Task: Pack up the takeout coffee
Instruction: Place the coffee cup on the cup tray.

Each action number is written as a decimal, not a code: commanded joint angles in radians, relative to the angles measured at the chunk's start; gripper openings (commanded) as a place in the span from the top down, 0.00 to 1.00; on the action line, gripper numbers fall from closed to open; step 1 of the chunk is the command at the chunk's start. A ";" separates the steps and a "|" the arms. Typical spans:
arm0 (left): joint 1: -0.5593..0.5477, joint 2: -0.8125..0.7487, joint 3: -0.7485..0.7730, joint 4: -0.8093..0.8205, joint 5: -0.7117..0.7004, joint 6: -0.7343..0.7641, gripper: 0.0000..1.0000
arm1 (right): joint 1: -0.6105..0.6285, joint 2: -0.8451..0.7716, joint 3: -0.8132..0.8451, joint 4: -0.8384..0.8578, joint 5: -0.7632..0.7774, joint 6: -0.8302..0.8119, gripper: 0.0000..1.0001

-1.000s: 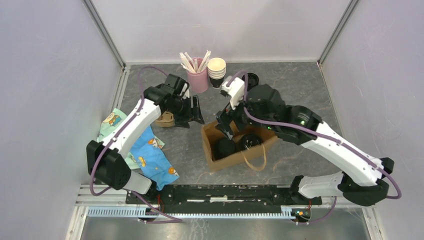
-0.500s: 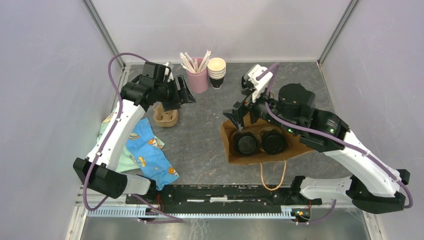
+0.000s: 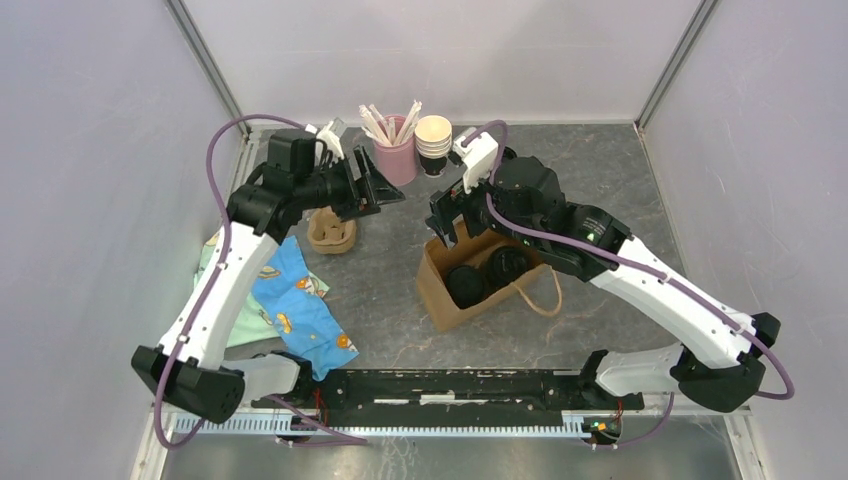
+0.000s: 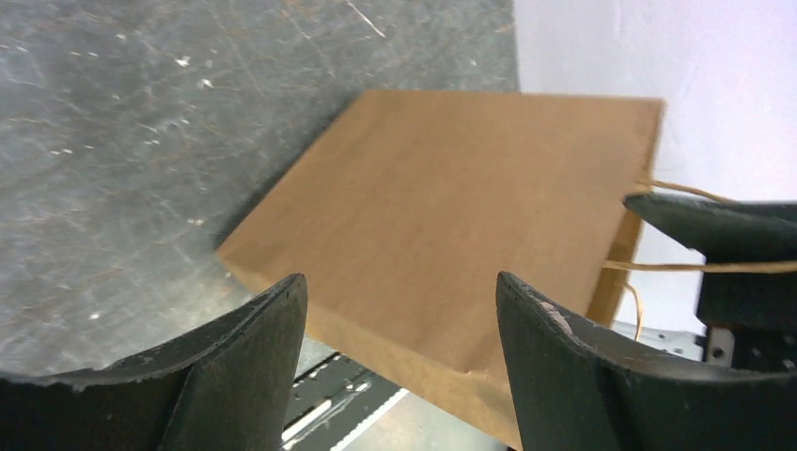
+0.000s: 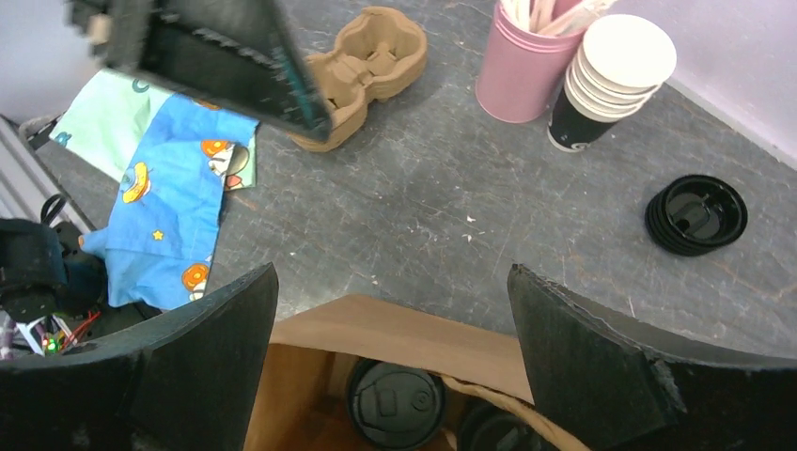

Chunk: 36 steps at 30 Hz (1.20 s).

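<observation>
Two takeout coffees, black cups with black lids (image 3: 467, 285) (image 3: 508, 265), stand inside the open brown bag (image 3: 440, 300) in the middle of the table. In the right wrist view one lid (image 5: 397, 402) shows fully and the other lid (image 5: 489, 430) only partly, under the bag's rim (image 5: 404, 329). My right gripper (image 3: 445, 215) (image 5: 390, 272) hovers open above the bag's far rim, with the bag's far handle looped over it. My left gripper (image 3: 383, 190) (image 4: 399, 282) is open left of the bag, facing the bag's flat side (image 4: 451, 235), with nothing between its fingers.
A pink cup of stirrers (image 3: 397, 160) and a stack of lidless cups (image 3: 433, 138) stand at the back. A cardboard cup carrier (image 3: 332, 232) lies under the left arm, a blue cloth (image 3: 295, 305) at the front left. A stack of black lids (image 5: 696, 214) lies behind the bag.
The bag has slid back to the left and turned, its handle now on the right. My right gripper moved left with it. My left gripper shifted slightly right, near the pink cup.
</observation>
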<state>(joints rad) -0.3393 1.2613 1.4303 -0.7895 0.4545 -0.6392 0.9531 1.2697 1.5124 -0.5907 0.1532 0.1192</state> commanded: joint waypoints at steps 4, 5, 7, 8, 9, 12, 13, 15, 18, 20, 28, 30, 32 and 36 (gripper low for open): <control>-0.018 -0.025 -0.077 0.216 0.209 -0.197 0.20 | -0.054 0.022 0.101 -0.069 0.028 0.135 0.02; -0.032 -0.016 -0.053 0.221 0.214 -0.192 0.20 | -0.063 0.020 0.092 -0.069 -0.005 0.158 0.02; -0.062 -0.001 -0.031 0.221 0.215 -0.170 0.20 | -0.086 0.020 0.080 -0.061 -0.084 0.197 0.02; -0.070 0.004 -0.029 0.222 0.213 -0.167 0.19 | -0.095 0.027 0.081 -0.058 -0.121 0.214 0.02; -0.076 0.009 -0.025 0.226 0.216 -0.164 0.19 | -0.103 0.034 0.090 -0.059 -0.149 0.221 0.02; -0.100 0.021 -0.016 0.258 0.222 -0.154 0.19 | -0.114 0.060 0.117 -0.070 -0.190 0.216 0.02; -0.114 0.020 -0.024 0.284 0.221 -0.159 0.20 | -0.123 0.063 0.116 -0.063 -0.209 0.216 0.02; -0.129 0.011 -0.072 0.370 0.224 -0.199 0.23 | -0.146 0.063 0.113 -0.033 -0.257 0.223 0.02; -0.156 0.000 -0.156 0.536 0.236 -0.266 0.27 | -0.159 0.035 0.055 0.053 -0.311 0.227 0.02; -0.174 0.010 -0.167 0.568 0.234 -0.265 0.28 | -0.162 0.010 0.003 0.119 -0.335 0.217 0.02; -0.201 0.055 -0.144 0.518 0.206 -0.171 0.29 | -0.176 0.002 -0.055 0.212 -0.380 0.228 0.02; -0.201 0.055 -0.157 0.509 0.205 -0.160 0.31 | -0.192 -0.002 -0.069 0.228 -0.395 0.237 0.02; -0.201 0.058 -0.158 0.488 0.198 -0.151 0.35 | -0.209 0.002 -0.069 0.224 -0.401 0.244 0.02; -0.201 0.069 -0.131 0.422 0.153 -0.115 0.42 | -0.217 0.013 -0.045 0.150 -0.399 0.199 0.02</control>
<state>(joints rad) -0.5354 1.3193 1.2697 -0.3145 0.6315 -0.8398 0.7517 1.2819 1.4334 -0.4435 -0.2481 0.3386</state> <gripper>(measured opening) 0.603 0.979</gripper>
